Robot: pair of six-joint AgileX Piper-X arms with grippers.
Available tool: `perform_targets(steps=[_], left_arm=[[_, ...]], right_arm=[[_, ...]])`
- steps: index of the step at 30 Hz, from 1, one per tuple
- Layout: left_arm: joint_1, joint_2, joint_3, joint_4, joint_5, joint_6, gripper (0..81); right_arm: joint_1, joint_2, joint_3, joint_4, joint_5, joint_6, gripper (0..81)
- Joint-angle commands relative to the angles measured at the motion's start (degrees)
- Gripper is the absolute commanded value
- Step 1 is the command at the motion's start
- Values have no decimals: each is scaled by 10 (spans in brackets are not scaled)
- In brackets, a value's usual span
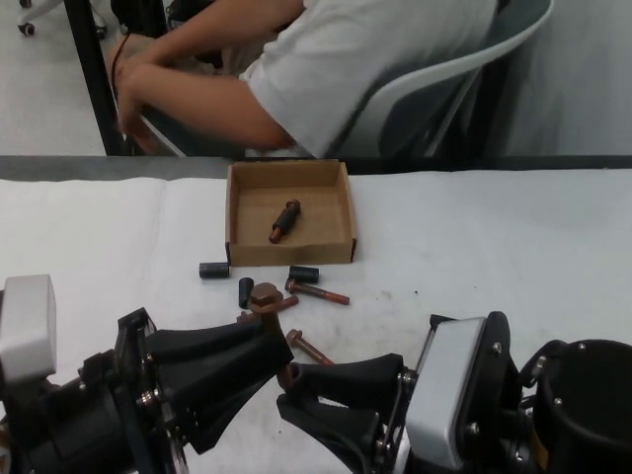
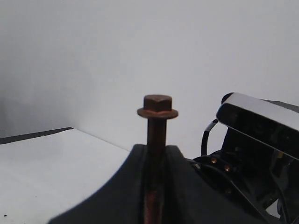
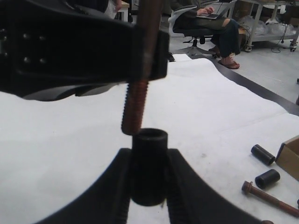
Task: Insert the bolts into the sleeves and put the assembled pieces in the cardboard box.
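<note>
While the shallow brown cardboard box [image 1: 291,253] at the far side of the white-covered table [image 1: 513,257] already contains one assembled piece [image 1: 284,220], the high view shows the left pincer [image 1: 265,321] clenched on a copper-brown hex-headed metal bolt [image 1: 265,296], head up. Just beside it, the right pincer [image 1: 294,380] grips a short black cylindrical sleeve [image 1: 290,375]. Spare sleeves [image 1: 213,270] and spare bolts [image 1: 318,292] lie loose near the box. In the left wrist view, the bolt [image 2: 157,135] runs straight between the closed fingers with its flanged head clear of them, so the grip looks secure. In the right wrist view, the threaded tip [image 3: 132,116] sits at the sleeve's [image 3: 149,158] rim, off to one side of the bore and slightly tilted. Judging from this, the insertion wants a small sideways correction first: centre the tip over the opening and line the shank up with the sleeve's axis. Only then should it be lowered slowly, the right pincer holding firm so the sleeve does not tip.
</note>
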Motion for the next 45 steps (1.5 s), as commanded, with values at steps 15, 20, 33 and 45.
perform_targets(steps=[15,20,33,45], left_arm=[[-2,-4,-1,-27,52,35,8],[-2,-4,-1,-27,52,36,8],[-2,-4,-1,-27,56,35,180],[0,-4,-2,-24,66,26,500]], right_arm=[[14,-3,3,-67,-38,-11,2],[15,-3,3,-67,-38,-15,2],[15,-3,3,-75,-38,-15,2],[16,-3,3,-76,-36,-2,2]])
